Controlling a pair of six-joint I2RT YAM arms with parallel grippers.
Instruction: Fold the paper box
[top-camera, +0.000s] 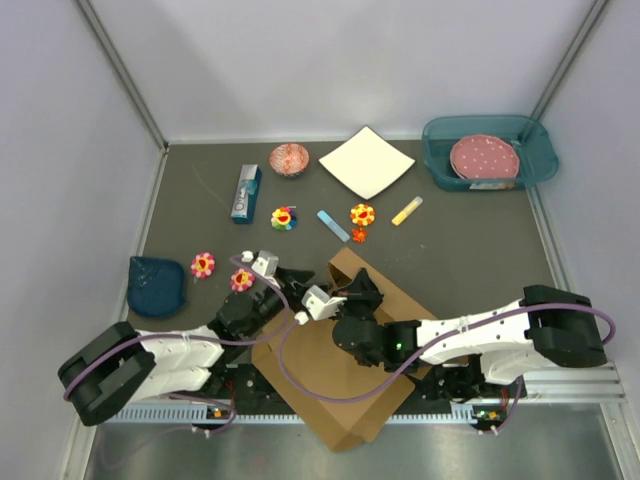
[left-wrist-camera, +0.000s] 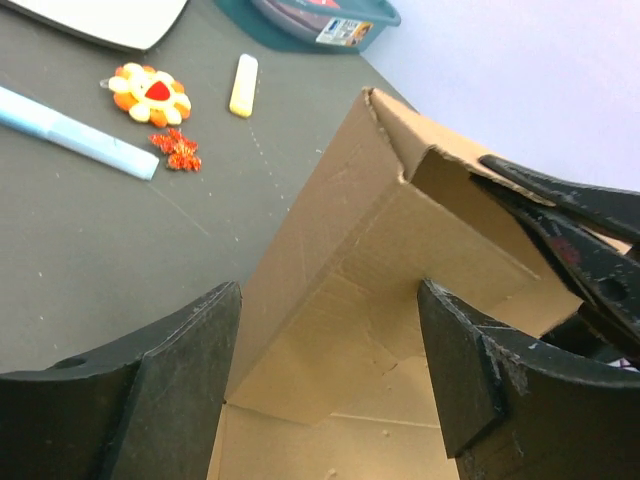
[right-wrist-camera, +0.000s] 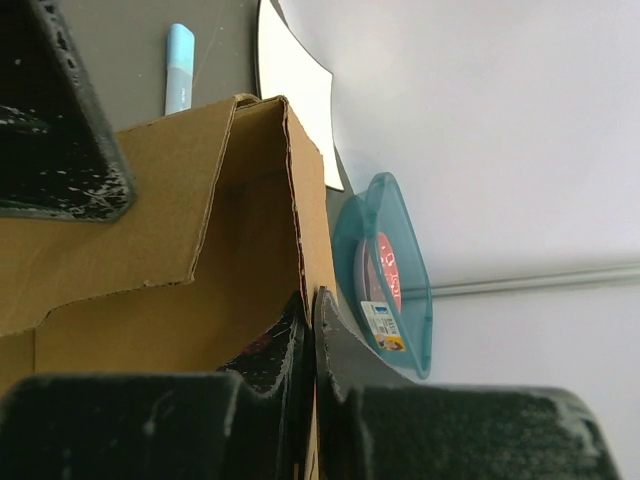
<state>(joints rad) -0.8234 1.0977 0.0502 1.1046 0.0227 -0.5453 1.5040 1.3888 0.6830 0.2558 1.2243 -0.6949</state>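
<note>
The plain brown cardboard paper box (top-camera: 330, 390) lies at the near middle of the dark grey counter (top-camera: 480, 250), between the two arms, and its near corner juts past the counter's front edge. One long wall stands folded up along its far-right side, with a short flap bent in at the far corner.

The left gripper (left-wrist-camera: 328, 290) hangs over the box from the left. Its jaws are spread wide, and the upright wall rises in the gap between them. Whether either finger touches the cardboard cannot be told.

The right gripper (right-wrist-camera: 310, 305) reaches in from the right. Its jaws are pressed together, pinching the edge of the upright cardboard wall near the far corner.

A white square paper sheet (top-camera: 366, 161) sits well apart at the back of the counter. Beside it to the right is a teal plastic bin (top-camera: 540, 165) holding a pink dotted plate (top-camera: 484, 158). Between the sheet and the box lie a light blue pen (top-camera: 333, 225), an orange and yellow flower-shaped toy (top-camera: 362, 213) and a short yellow stick (top-camera: 406, 210).
</note>
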